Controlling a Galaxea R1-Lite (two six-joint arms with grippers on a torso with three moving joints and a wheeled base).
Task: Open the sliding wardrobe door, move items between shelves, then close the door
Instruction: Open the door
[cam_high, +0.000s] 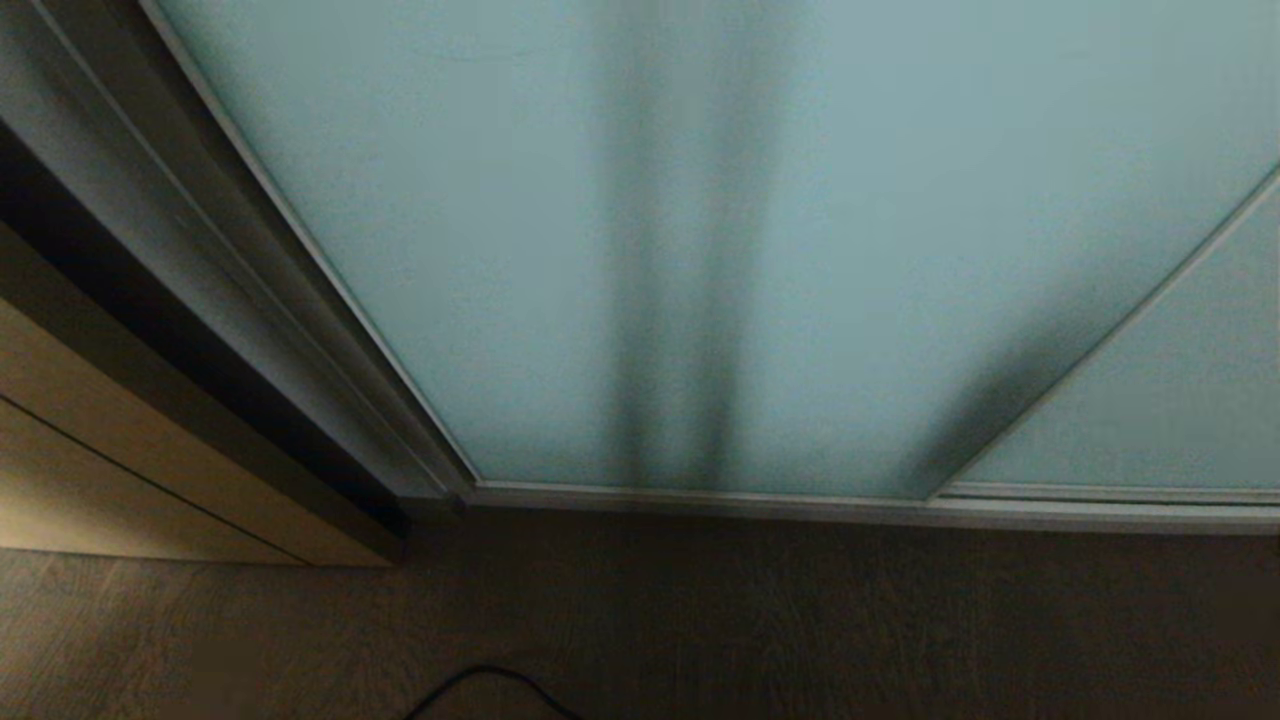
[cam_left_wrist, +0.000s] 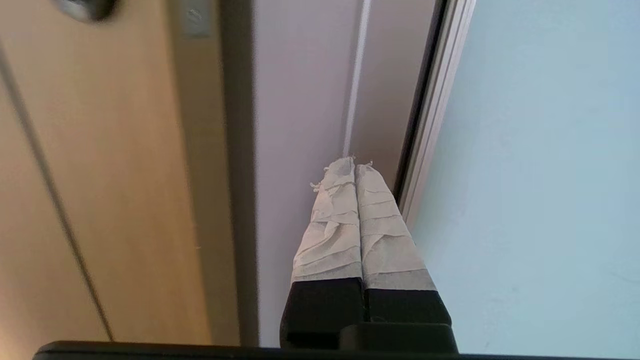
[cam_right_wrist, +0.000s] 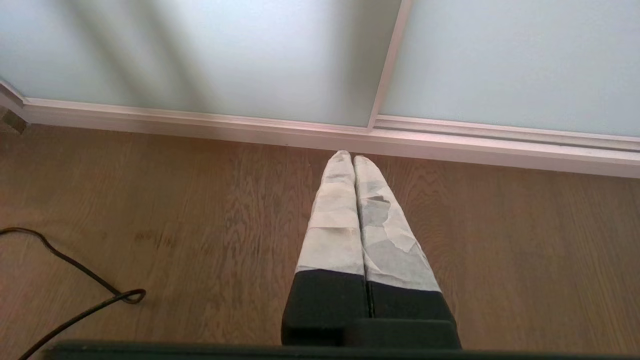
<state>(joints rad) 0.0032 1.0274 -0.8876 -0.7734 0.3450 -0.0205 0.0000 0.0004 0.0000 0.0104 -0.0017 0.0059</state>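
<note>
The sliding wardrobe door (cam_high: 620, 230), a frosted pale blue-green glass panel in a slim silver frame, fills the head view and stands closed. A second glass panel (cam_high: 1160, 400) overlaps it at the right. Neither arm shows in the head view. My left gripper (cam_left_wrist: 354, 162) is shut with nothing in it, its taped fingers raised close to the door's left frame edge (cam_left_wrist: 425, 150), beside the pale wardrobe side. My right gripper (cam_right_wrist: 350, 157) is shut and empty, hanging low over the wooden floor in front of the door's bottom rail (cam_right_wrist: 320, 132). The items and the shelves are hidden behind the door.
A beige wooden panel (cam_high: 110, 450) stands to the left of the wardrobe, with a dark gap between them. The silver floor track (cam_high: 860, 505) runs along the door's foot. A black cable (cam_right_wrist: 75, 280) lies looped on the wooden floor (cam_high: 800, 620).
</note>
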